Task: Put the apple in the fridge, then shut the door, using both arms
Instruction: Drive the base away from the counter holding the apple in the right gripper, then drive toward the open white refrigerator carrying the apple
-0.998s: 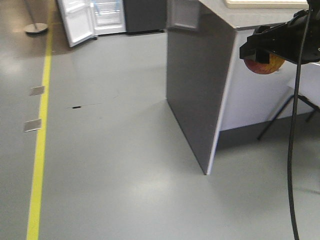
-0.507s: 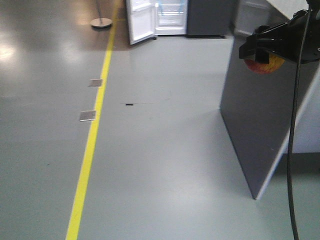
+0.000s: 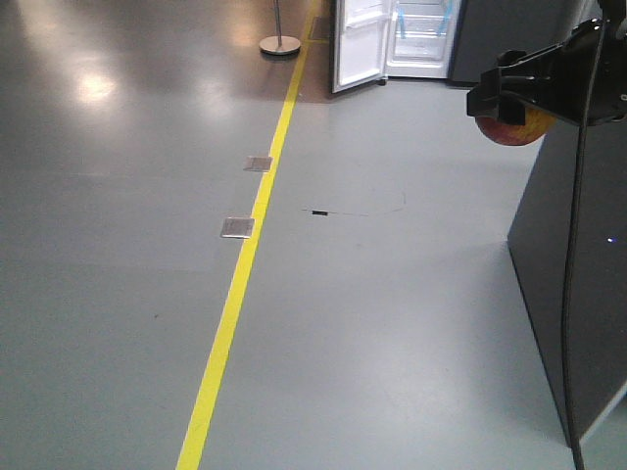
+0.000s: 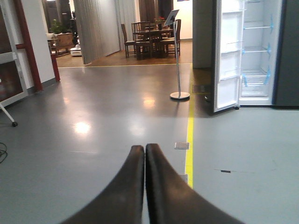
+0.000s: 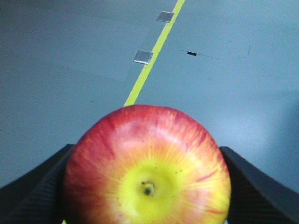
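Note:
The apple (image 5: 147,168), red with a yellow stem end, fills the right wrist view, and my right gripper (image 5: 147,156) is shut on it with a black finger on each side. In the front view the apple (image 3: 516,128) hangs under the black gripper (image 3: 524,93) at the upper right, high above the floor. The fridge (image 3: 421,34) stands far off at the top, with its white interior showing and its door (image 3: 358,44) swung open to the left. From the left wrist, the fridge (image 4: 257,51) and its door (image 4: 228,56) are at the right. My left gripper (image 4: 144,148) is shut and holds nothing.
A yellow floor line (image 3: 240,284) runs toward the fridge, with two metal floor plates (image 3: 238,227) beside it. A stand with a round base (image 4: 180,95) is left of the door. The dark grey cabinet side (image 3: 578,284) rises at the right, behind a black cable (image 3: 571,255).
The front view has swung left: the fridge has shifted rightward in the picture and the grey cabinet has slid to the right edge. The apple stays held in the right gripper.

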Tool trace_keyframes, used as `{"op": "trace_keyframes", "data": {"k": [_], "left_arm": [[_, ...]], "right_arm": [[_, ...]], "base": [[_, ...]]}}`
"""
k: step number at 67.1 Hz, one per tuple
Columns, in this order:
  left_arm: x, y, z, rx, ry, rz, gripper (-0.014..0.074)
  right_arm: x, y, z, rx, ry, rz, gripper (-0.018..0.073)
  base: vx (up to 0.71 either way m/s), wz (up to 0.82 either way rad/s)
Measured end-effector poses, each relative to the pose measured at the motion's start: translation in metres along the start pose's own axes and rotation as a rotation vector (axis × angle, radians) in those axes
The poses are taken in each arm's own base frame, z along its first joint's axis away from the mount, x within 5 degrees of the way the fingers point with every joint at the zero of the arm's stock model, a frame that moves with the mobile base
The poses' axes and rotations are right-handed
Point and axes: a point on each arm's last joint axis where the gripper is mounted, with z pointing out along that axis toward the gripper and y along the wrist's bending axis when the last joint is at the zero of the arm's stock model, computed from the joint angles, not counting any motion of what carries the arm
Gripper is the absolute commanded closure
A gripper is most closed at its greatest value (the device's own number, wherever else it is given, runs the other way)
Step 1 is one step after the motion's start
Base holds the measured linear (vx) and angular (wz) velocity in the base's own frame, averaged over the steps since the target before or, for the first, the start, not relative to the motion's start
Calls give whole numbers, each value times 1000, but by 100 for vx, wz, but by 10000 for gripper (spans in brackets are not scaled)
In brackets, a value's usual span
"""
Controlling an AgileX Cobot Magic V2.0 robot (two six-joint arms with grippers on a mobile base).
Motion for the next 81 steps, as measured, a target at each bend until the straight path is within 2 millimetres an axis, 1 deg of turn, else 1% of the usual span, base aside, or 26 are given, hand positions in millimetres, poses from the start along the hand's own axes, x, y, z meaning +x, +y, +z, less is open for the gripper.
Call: {"op": "trace_keyframes", "data": {"k": [32,81], "left_arm": [[0,0,0,0,0,0,604],[0,0,0,0,0,0,604]], "right_arm": [[0,0,0,0,0,0,458],[0,0,0,0,1,0,458]], "base": [[18,7],[20,-5]]}}
